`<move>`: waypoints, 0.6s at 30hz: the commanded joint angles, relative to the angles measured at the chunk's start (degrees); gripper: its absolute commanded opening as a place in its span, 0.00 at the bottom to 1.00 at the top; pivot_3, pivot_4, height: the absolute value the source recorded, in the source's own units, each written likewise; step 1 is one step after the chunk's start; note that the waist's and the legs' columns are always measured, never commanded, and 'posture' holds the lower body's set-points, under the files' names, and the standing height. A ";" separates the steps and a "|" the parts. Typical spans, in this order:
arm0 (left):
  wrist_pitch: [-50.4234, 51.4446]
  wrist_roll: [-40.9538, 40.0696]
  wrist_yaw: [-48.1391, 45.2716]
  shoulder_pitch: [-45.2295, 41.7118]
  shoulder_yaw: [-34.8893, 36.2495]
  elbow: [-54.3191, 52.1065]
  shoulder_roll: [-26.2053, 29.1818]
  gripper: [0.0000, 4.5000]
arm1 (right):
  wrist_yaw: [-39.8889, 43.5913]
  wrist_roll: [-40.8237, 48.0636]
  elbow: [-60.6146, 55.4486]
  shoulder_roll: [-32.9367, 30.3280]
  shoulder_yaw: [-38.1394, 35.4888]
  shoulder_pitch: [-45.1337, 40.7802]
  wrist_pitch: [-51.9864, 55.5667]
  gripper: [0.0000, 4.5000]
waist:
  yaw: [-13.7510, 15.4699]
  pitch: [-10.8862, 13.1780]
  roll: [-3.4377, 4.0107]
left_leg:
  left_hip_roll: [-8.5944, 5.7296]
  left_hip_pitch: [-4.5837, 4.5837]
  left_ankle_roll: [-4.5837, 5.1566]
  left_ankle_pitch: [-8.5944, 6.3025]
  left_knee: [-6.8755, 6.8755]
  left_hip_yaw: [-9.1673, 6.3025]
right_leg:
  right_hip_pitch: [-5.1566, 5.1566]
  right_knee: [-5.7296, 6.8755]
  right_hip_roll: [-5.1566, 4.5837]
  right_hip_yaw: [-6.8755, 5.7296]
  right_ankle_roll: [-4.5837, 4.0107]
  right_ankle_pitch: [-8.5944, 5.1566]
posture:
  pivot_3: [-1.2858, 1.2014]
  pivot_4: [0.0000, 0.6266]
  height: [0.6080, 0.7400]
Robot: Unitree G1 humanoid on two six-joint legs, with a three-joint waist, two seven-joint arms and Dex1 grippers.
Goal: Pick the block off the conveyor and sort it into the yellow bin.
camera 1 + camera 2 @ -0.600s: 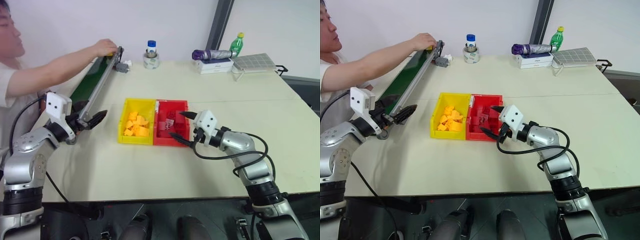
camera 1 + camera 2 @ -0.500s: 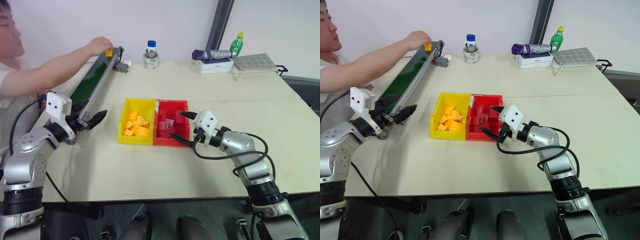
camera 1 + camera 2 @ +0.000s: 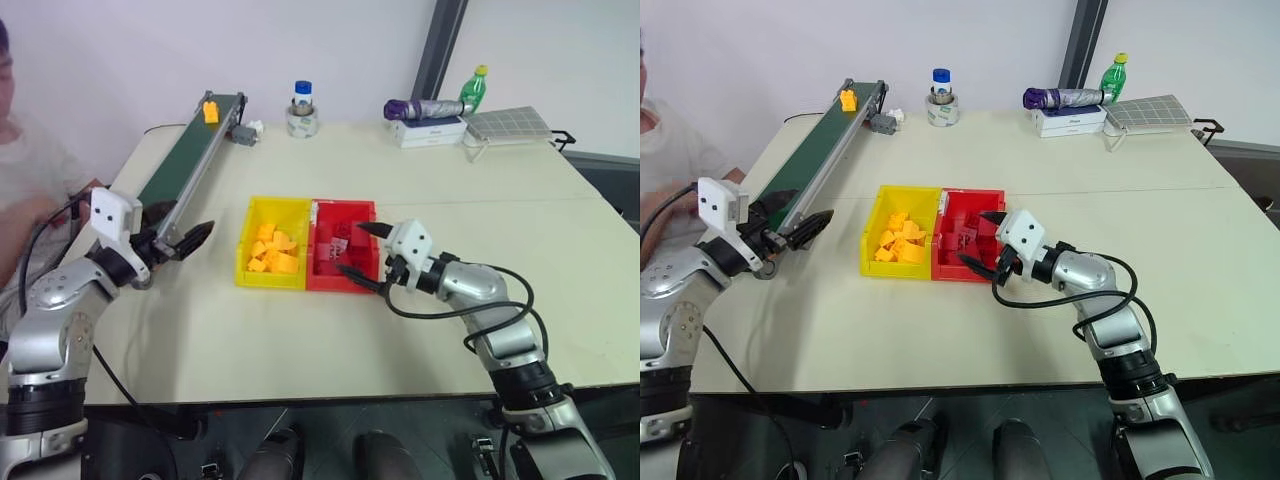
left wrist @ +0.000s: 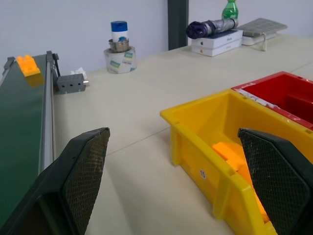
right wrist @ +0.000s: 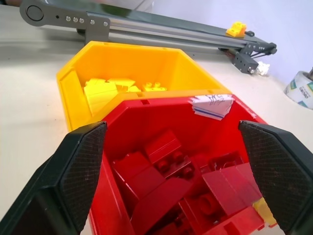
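step: await block point(image 3: 210, 110) at conveyor point(image 3: 185, 165) far end | left gripper point(image 3: 190, 240) wide, empty; right gripper point(image 3: 362, 250) wide over red bin point(image 3: 318, 280) | advice: meet it near the belt's close end (don't chase), then yellow bin point(image 3: 245, 262)

From my station I see a broad cream-coloured bench point(image 3: 400, 170) made of two tops butted together, its seam running across the middle, set against a plain white wall point(image 3: 120, 50). A dark grey vertical post point(image 3: 441, 45) splits that wall behind the far edge, and the light is soft and even, with dark floor point(image 3: 970, 440) under the near edge.
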 commanded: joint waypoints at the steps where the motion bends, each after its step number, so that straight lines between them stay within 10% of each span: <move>1: -1.92 0.25 0.47 0.21 1.65 -2.13 0.43 0.99 | 0.29 0.19 -0.56 0.17 -0.08 -1.20 -1.06 1.00 | 0.01 0.00 0.00 | 0.00 0.00 0.00 0.00 0.00 0.00 | 0.00 0.00 0.00 0.00 0.00 0.00 | 0.52 0.24 1.00; 18: -8.44 6.18 22.20 13.66 13.73 -14.24 -9.16 0.99 | 0.98 0.37 0.49 0.93 0.16 -1.52 -1.61 1.00 | 0.18 0.00 0.00 | 0.00 0.00 0.00 0.00 0.00 0.01 | 0.02 -0.01 0.00 0.01 0.00 -0.01 | 0.52 0.24 1.00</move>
